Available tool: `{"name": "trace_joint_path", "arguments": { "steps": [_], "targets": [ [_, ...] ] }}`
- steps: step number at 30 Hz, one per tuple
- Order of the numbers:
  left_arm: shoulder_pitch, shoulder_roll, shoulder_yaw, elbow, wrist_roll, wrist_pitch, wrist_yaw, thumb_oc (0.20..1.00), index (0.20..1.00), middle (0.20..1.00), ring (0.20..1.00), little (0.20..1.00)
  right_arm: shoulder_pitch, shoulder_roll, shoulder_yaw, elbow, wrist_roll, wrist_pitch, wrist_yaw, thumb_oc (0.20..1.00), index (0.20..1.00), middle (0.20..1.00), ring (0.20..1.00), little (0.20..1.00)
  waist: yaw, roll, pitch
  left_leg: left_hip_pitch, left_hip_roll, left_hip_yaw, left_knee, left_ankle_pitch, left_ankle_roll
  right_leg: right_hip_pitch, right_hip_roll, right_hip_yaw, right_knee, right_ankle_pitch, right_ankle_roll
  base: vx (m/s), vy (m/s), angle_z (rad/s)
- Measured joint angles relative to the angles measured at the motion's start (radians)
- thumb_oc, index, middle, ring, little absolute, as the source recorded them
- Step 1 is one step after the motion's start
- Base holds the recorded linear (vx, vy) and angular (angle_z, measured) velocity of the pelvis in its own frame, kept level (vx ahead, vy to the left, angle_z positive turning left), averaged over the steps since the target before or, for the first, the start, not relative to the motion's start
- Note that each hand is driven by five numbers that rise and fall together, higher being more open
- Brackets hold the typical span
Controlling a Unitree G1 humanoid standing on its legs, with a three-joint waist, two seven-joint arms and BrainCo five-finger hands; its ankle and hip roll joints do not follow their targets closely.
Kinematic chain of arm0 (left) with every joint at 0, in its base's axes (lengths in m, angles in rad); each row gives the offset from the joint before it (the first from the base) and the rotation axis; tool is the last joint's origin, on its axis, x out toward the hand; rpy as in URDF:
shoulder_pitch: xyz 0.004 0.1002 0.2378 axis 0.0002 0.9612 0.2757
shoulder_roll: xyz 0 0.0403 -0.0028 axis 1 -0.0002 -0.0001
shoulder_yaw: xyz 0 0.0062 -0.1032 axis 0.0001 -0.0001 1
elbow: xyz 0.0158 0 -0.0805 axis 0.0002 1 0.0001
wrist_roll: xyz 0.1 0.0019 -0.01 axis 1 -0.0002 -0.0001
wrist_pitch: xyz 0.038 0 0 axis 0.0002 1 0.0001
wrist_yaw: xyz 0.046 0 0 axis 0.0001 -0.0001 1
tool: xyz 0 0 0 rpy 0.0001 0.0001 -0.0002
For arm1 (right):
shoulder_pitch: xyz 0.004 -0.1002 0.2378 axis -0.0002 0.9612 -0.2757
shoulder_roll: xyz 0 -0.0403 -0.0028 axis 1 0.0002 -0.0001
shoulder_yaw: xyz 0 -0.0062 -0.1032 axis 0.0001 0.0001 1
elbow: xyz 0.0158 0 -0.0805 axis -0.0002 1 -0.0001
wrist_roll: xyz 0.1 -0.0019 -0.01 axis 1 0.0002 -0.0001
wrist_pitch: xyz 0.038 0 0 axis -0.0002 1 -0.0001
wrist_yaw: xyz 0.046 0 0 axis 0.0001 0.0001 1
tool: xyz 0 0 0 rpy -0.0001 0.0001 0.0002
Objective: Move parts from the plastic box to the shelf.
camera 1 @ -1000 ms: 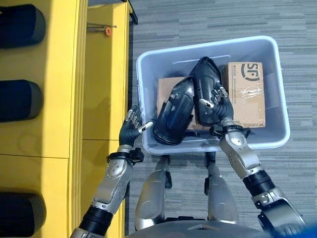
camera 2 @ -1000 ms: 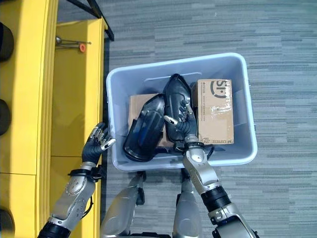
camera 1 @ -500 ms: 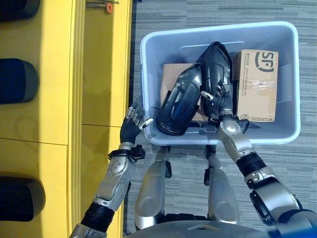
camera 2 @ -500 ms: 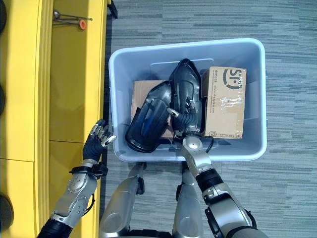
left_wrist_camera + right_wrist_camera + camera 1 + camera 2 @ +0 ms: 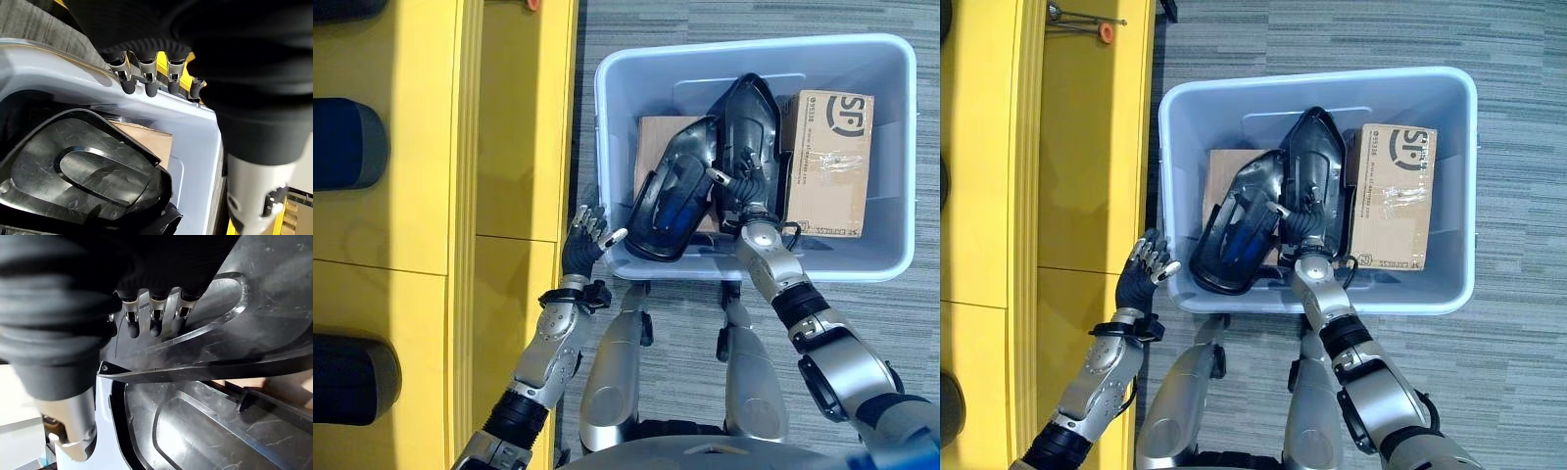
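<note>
Resting on grey striped carpet (image 5: 1351, 39), plastic box (image 5: 1173, 196) adjoins yellow shelf (image 5: 1087, 147).

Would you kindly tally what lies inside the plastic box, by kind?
Black moulded parts: 2, one leaning toward the shelf side, one under the right hand
Cardboard boxes: 2, one printed and taped, one mostly covered
Total: 4

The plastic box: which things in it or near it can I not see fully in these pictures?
- Flat cardboard box, eye views: mostly covered by the two black parts.
- Plastic box floor: largely hidden by its contents.
- Right hand grip: wrist cover blocks it.
- Dark items on yellow shelf: cut by picture edge.
</note>
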Motion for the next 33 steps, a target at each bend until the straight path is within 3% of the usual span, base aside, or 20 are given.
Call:
{"name": "trace_joint_path", "arguments": {
  "steps": [10,20,30,33],
  "targets": [
    [-0.014,-0.009,-0.009,0.01,-0.001,0.0,0.019,1.0,1.0,1.0,1.0,1.0,0.027,0.006,0.026,-0.033,-0.001,-0.009,0.006,1.0,1.0,1.0,1.0,1.0,-0.004,0.0,0.0,-0.012,0.001,-0.011,-0.001,0.003,0.0,-0.006,0.001,-0.011,0.0,0.0,0.0,0.01,-0.002,0.02],
    [-0.032,-0.016,0.01,0.01,0.002,0.0,0.056,1.0,1.0,1.0,1.0,1.0,0.209,0.012,0.105,-0.276,0.06,-0.008,0.095,1.0,1.0,1.0,1.0,1.0,-0.01,-0.008,0.004,-0.02,0.002,-0.019,-0.001,0.005,-0.001,-0.01,0.003,-0.018,0.0,-0.001,-0.001,0.0,0.0,0.01],
    [-0.032,-0.015,0.04,0.008,0.002,0.001,0.08,1.0,1.0,1.0,1.0,1.0,0.298,0.033,0.099,-0.469,0.158,-0.014,0.124,1.0,1.0,1.0,1.0,1.0,-0.035,-0.035,0.02,-0.026,0.002,-0.021,-0.001,0.005,0.0,-0.014,0.001,-0.022,0.0,-0.001,-0.001,0.0,0.002,0.01],
    [-0.033,-0.016,0.057,0.008,0.003,0.001,0.086,1.0,1.0,1.0,1.0,1.0,0.31,0.027,0.083,-0.591,0.159,-0.048,0.126,1.0,1.0,1.0,1.0,1.0,-0.048,-0.036,0.02,-0.026,0.003,-0.02,-0.001,0.005,0.0,-0.015,0.001,-0.021,0.0,-0.001,-0.001,0.0,0.0,0.0]
  ]
}}
